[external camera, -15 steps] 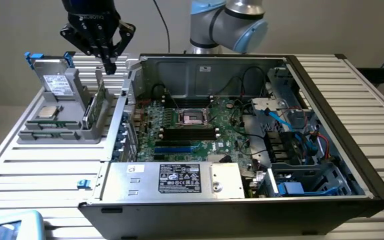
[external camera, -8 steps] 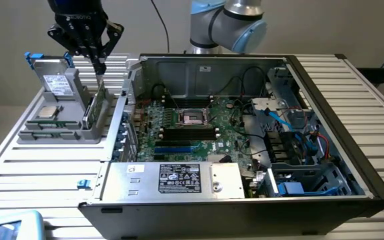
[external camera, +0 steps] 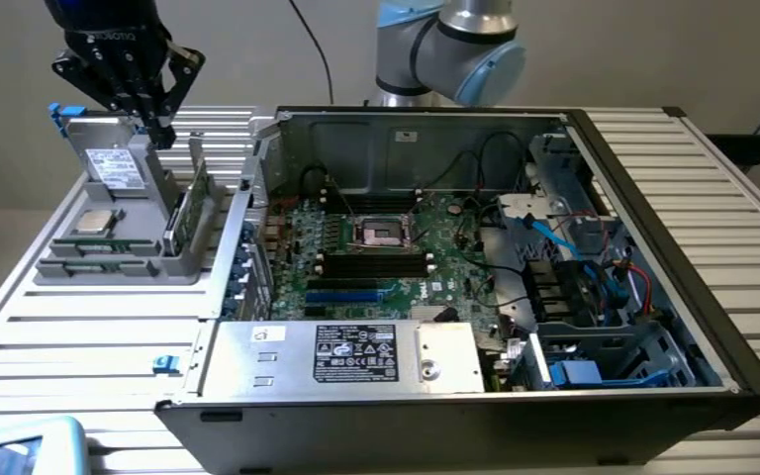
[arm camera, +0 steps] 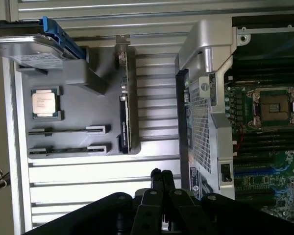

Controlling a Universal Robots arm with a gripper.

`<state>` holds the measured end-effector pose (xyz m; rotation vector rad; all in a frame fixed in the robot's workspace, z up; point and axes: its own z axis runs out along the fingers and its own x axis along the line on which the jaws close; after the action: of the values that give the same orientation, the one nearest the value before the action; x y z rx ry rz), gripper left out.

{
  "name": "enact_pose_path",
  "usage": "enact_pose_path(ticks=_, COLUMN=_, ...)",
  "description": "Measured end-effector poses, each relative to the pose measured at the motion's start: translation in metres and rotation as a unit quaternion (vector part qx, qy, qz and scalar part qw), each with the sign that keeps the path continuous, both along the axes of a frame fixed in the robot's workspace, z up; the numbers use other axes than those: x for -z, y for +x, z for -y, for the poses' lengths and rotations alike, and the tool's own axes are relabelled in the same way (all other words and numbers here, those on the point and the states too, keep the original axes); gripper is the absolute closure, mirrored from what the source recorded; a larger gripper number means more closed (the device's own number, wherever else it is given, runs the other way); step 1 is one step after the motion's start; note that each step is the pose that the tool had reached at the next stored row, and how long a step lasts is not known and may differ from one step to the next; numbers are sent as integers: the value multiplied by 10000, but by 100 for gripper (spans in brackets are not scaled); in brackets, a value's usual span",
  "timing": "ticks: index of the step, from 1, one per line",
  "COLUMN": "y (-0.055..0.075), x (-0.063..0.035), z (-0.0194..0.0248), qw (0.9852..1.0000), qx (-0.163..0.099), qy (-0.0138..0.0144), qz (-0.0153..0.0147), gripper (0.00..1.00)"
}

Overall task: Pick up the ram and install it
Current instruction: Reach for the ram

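The end effector (external camera: 158, 127), fingers pressed together on nothing, hangs beside the upright hard drive (external camera: 119, 166). The ram (arm camera: 63, 130) sits in the gray holder (arm camera: 73, 112) near the processor chip (arm camera: 44, 103), a 2nd stick alongside. The expansion card (arm camera: 125, 105) stands between them and the open computer case (external camera: 353, 435).

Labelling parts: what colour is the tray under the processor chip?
The tray is plain grey, clearest in the wrist view.

The end effector (external camera: 158, 129) is black, the holder (external camera: 56, 269) grey, the motherboard (external camera: 353, 282) green, the clip (external camera: 162, 364) blue; the surface (external camera: 76, 346) is silver, ribbed.
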<state>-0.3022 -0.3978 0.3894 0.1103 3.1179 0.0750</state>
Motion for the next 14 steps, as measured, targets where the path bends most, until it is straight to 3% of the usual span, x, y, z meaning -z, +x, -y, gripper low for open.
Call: enact_pose_path(ticks=14, y=-638, x=54, z=-64, qw=10000, qx=1, qy=0, qz=0, gripper=89)
